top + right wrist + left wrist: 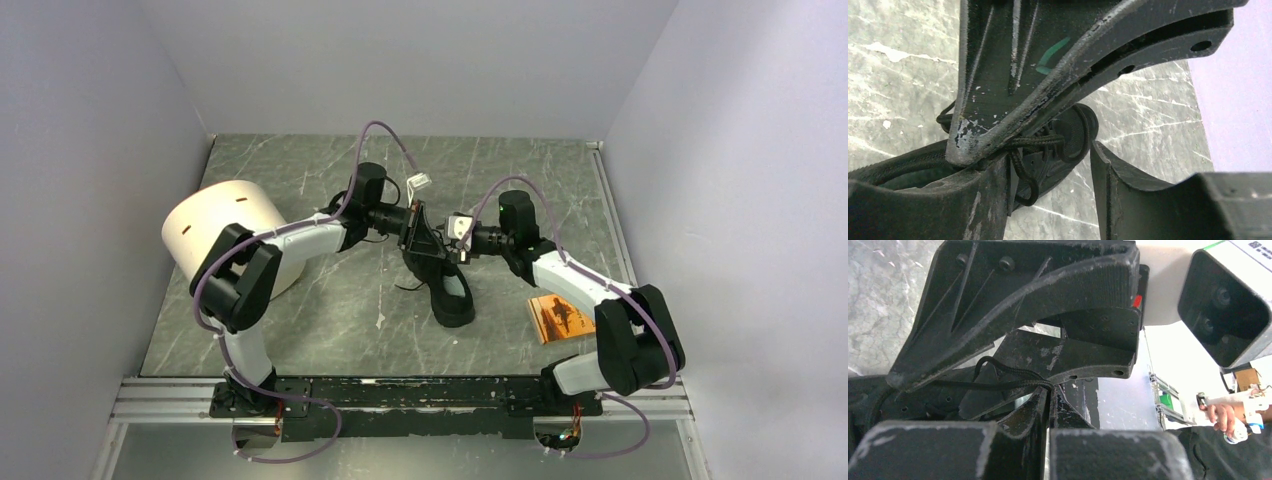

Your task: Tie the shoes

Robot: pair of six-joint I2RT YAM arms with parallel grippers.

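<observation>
The black sneaker (447,285) lies mid-table with its heel toward the arms' bases. My left gripper (420,232) reaches in from the left over the laced part. In the left wrist view the left gripper (1050,392) is shut on a thin black lace (998,385) that runs off to the left. My right gripper (452,243) comes in from the right and meets it over the shoe. In the right wrist view the right gripper (1048,152) is open. The lace (1040,142) and a hanging loop (1027,187) lie beside its left finger (988,200), over the shoe (1053,167).
A white cylinder (225,235) stands at the left beside the left arm. An orange booklet (560,315) lies right of the shoe under the right arm. Grey walls close three sides. A person's hand (1223,415) shows beyond the table.
</observation>
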